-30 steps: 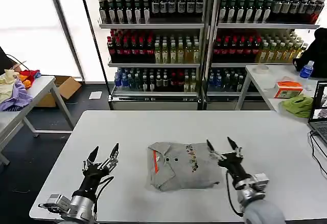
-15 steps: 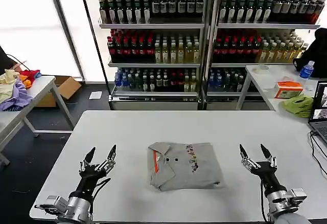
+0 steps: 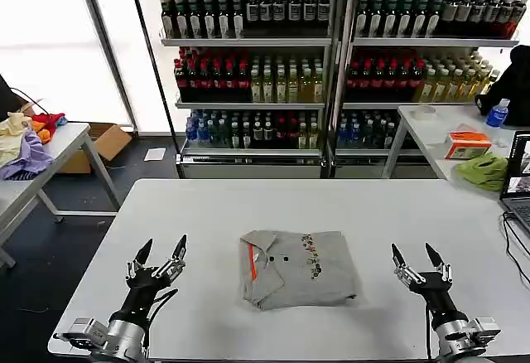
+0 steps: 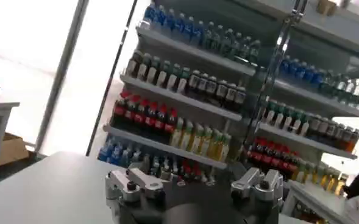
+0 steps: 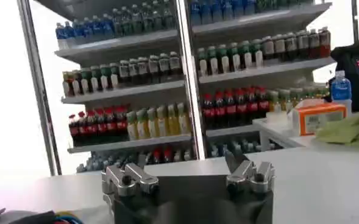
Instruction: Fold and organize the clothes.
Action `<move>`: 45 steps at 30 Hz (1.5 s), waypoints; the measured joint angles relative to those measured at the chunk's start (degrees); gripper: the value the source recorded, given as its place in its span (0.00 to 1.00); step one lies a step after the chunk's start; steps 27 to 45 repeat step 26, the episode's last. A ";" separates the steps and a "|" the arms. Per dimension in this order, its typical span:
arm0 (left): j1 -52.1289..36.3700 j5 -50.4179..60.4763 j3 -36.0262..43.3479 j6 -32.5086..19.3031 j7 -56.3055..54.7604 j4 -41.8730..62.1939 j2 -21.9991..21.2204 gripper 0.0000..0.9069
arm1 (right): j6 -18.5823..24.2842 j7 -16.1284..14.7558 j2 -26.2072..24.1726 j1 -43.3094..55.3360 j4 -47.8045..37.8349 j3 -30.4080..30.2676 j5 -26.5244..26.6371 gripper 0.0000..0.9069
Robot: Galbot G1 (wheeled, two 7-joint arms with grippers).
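Note:
A light grey shirt (image 3: 300, 268) lies folded into a rough rectangle in the middle of the white table (image 3: 273, 201); its orange-red lined collar and small coloured chest print face up. My left gripper (image 3: 157, 253) hovers open to the left of the shirt, well apart from it. Off to the shirt's right, near the table's front edge, my right gripper (image 3: 416, 257) stands open with nothing between its fingers. In the wrist views both grippers (image 4: 191, 182) (image 5: 188, 173) point toward the drink shelves, fingers spread.
Shelves of bottled drinks (image 3: 331, 56) stand behind the table. A side table at the left holds a colourful fabric heap (image 3: 25, 139). Another table at the right carries a green cloth (image 3: 484, 168), an orange box (image 3: 468, 143) and a laptop (image 3: 520, 181).
My right gripper has drawn back from the shirt's right edge to the right and toward the front edge. The left gripper slid slightly left. The shirt has not moved.

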 measured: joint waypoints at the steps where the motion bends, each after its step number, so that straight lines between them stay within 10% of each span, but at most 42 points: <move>1: 0.09 0.00 -0.10 -0.02 0.07 0.01 0.01 1.00 | 0.15 0.00 0.00 -0.12 -0.06 -0.01 -0.04 1.00; 45: 2.09 -0.51 -2.34 -0.46 1.72 -1.01 -0.26 1.00 | 3.15 -0.83 0.21 -2.93 0.17 -0.04 -0.88 1.00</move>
